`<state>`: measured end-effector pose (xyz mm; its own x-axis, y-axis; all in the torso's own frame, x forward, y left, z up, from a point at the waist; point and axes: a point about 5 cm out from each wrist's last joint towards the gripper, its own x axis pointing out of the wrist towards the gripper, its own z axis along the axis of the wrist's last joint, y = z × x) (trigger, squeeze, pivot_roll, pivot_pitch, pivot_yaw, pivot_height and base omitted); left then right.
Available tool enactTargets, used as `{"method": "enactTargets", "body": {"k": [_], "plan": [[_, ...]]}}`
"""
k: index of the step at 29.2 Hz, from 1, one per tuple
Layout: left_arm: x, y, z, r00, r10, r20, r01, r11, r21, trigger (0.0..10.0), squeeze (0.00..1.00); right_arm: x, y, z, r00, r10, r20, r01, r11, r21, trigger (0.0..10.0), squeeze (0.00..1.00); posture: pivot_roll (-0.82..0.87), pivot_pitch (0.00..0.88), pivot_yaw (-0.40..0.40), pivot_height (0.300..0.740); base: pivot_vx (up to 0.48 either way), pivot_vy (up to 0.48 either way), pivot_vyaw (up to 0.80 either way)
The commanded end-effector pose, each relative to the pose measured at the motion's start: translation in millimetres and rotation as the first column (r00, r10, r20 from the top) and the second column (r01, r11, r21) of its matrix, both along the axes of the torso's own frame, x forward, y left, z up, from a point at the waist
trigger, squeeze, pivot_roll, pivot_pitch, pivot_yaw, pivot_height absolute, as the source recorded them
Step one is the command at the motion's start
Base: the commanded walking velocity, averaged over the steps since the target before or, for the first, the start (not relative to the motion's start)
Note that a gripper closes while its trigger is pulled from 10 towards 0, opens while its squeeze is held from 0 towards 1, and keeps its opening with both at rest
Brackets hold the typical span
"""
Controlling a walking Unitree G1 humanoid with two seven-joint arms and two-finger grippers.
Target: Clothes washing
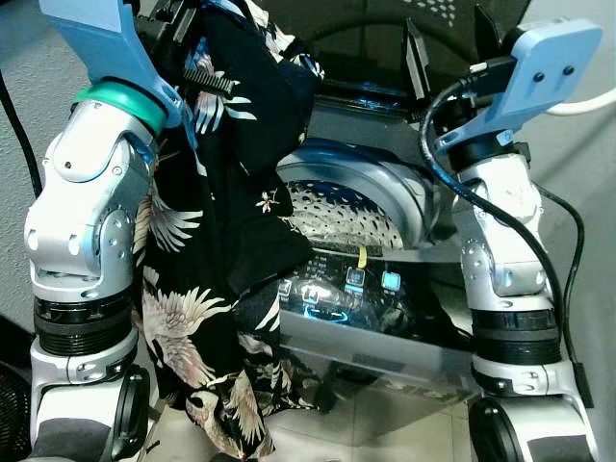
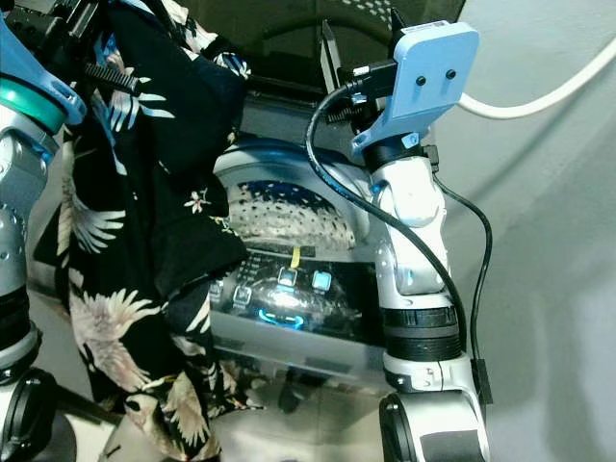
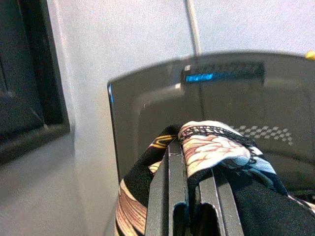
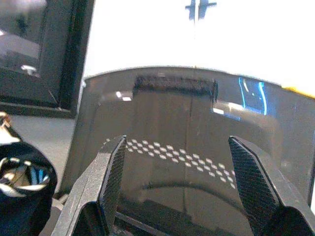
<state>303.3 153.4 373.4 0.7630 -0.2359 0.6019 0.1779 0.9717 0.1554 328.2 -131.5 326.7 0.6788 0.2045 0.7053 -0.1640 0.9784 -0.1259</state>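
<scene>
Hanging garment: a black shirt (image 1: pixel 226 241) printed with pale cranes and leaves drapes from high on the left down toward the floor, in front of the washer's left side.
Left gripper (image 3: pixel 189 196): raised at upper left, fingers pressed together, pinching a fold of the shirt.
Right gripper (image 4: pixel 179 177): raised at upper right, fingers spread wide, holding nothing, facing the raised dark lid (image 4: pixel 182 123).
Washing machine (image 1: pixel 385 318): a top-loader, lid up at the far side, perforated steel drum (image 1: pixel 346 217) exposed, blue-lit control panel (image 1: pixel 351 284) along the near edge.
</scene>
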Motion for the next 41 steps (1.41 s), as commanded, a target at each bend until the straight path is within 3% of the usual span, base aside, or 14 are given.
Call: {"method": "enactTargets", "body": {"k": [1, 7, 13, 23, 41], "plan": [[-2.4, -1.1, 4.4, 0.999, 0.003, 0.039, -0.005, 1.000, 0.027, 10.0, 0.00, -0.7, -1.3, -1.9, 1.000, 0.002, -0.004, -0.002, 1.000, 0.000, 10.0, 0.00, 0.06, 0.047, 0.024, 0.740, 0.000, 0.000, 0.00], [-5.6, -5.9, 19.2, 0.991, -0.024, 0.129, 0.012, 0.996, 0.089, 10.0, 0.00, -2.7, 0.1, 0.4, 1.000, 0.022, 0.008, -0.022, 1.000, 0.001, 10.0, 0.00, 0.05, 0.045, 0.026, 0.740, 0.000, 0.000, 0.00], [-2.6, -10.6, 13.3, 0.996, -0.055, 0.072, 0.052, 0.998, 0.040, 10.0, 0.00, -1.1, -2.2, -2.2, 1.000, 0.014, -0.010, -0.014, 1.000, 0.013, 10.0, 0.00, 0.05, 0.044, 0.023, 0.740, 0.000, 0.124, 0.00], [-2.1, -8.9, 11.9, 0.995, -0.048, 0.086, 0.044, 0.998, 0.048, 10.0, 0.00, 0.1, -1.1, -2.5, 1.000, 0.020, -0.012, -0.019, 1.000, 0.012, 10.0, 0.00, 0.05, 0.038, 0.023, 0.740, 0.000, 0.471, 0.00], [2.1, -8.9, 9.4, 0.997, -0.045, 0.062, 0.042, 0.998, 0.047, 10.0, 0.00, 0.4, -0.5, -3.3, 1.000, 0.017, -0.014, -0.017, 1.000, 0.007, 10.0, 0.00, 0.05, 0.031, 0.024, 0.740, 0.000, 0.000, 0.00]]}}
